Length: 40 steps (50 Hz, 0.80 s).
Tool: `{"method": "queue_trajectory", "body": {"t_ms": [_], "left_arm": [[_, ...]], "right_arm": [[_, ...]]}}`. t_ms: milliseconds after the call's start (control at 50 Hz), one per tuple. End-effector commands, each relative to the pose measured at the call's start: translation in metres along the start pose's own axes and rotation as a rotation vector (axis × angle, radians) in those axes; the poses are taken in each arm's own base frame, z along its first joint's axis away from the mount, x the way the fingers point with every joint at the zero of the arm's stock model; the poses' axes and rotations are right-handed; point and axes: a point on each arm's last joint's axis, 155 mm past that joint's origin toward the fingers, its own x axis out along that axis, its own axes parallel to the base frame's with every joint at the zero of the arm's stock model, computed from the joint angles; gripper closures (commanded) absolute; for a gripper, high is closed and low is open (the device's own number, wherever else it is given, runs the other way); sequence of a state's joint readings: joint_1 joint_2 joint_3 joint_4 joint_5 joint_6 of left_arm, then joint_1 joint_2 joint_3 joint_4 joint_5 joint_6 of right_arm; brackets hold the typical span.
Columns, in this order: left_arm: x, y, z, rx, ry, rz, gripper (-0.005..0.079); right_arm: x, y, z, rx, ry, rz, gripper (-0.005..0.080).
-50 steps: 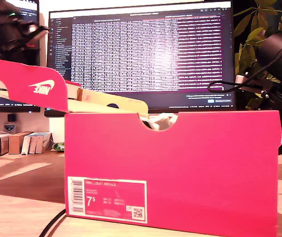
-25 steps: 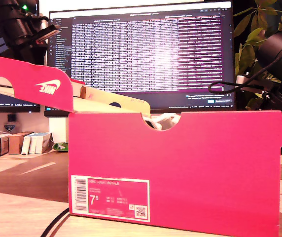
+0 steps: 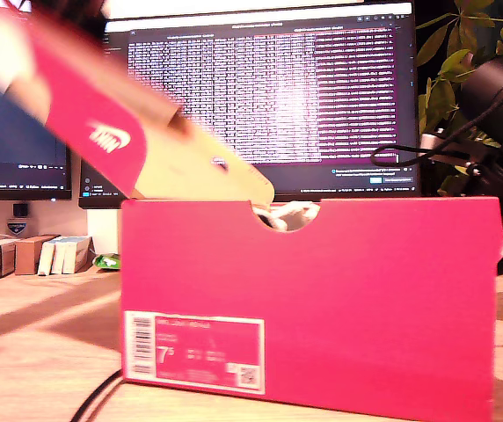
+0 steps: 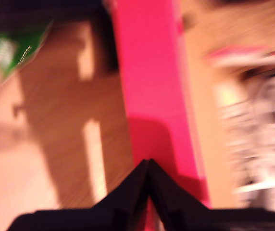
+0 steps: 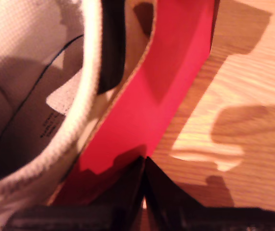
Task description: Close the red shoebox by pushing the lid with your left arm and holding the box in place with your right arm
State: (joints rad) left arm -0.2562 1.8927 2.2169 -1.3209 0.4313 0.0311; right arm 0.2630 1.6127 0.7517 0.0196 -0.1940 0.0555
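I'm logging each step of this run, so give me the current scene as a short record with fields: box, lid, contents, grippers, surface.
box: red shoebox upright on the wooden table, label facing the exterior view
lid: lid open, tilted up toward the exterior view's left, motion-blurred
contents: white shoe inside
first gripper: my first gripper shut, at the lid's red edge
second gripper: my second gripper shut, at the box's red wall
background: monitor showing text

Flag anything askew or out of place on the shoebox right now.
The lid is not seated: it tilts steeply up toward the exterior view's left, motion-blurred, leaving the red shoebox open. White contents poke up at the front wall's notch. Nothing looks spilled or damaged.
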Motion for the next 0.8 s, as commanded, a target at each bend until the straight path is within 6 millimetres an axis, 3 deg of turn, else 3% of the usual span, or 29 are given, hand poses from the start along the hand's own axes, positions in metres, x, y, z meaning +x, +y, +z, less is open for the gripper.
{"method": "queue_trajectory", "body": {"t_ms": [0, 200, 340, 420, 500, 600, 660, 780], "left_arm": [[0.052, -0.021, -0.036, -0.017, 0.181, -0.074, 0.0761], [0.056, -0.035, -0.039, 0.007, 0.194, -0.089, 0.0761], [0.060, -0.052, -0.041, 0.026, 0.199, -0.107, 0.0761], [0.058, -0.066, -0.028, 0.072, 0.150, -0.121, 0.0761], [0.047, -0.081, 0.001, 0.139, 0.030, -0.091, 0.0761], [0.016, -0.092, 0.044, 0.212, -0.154, 0.021, 0.0761], [-0.002, -0.095, 0.055, 0.229, -0.204, 0.064, 0.0762], [-0.026, -0.095, 0.057, 0.253, -0.227, 0.107, 0.0762]], "right_arm": [[0.000, 0.075, 0.011, -0.097, -0.046, 0.194, 0.0764], [-0.001, 0.095, 0.016, -0.101, -0.076, 0.231, 0.0765], [0.000, 0.096, 0.016, -0.104, -0.078, 0.225, 0.0765], [0.000, 0.091, 0.016, -0.097, -0.073, 0.216, 0.0764], [0.000, 0.083, 0.012, -0.091, -0.056, 0.201, 0.0765], [0.002, 0.063, 0.005, -0.101, -0.022, 0.143, 0.0765], [0.002, 0.046, 0.001, -0.104, -0.003, 0.099, 0.0765], [-0.001, 0.012, -0.002, -0.077, 0.014, 0.035, 0.0765]]}}
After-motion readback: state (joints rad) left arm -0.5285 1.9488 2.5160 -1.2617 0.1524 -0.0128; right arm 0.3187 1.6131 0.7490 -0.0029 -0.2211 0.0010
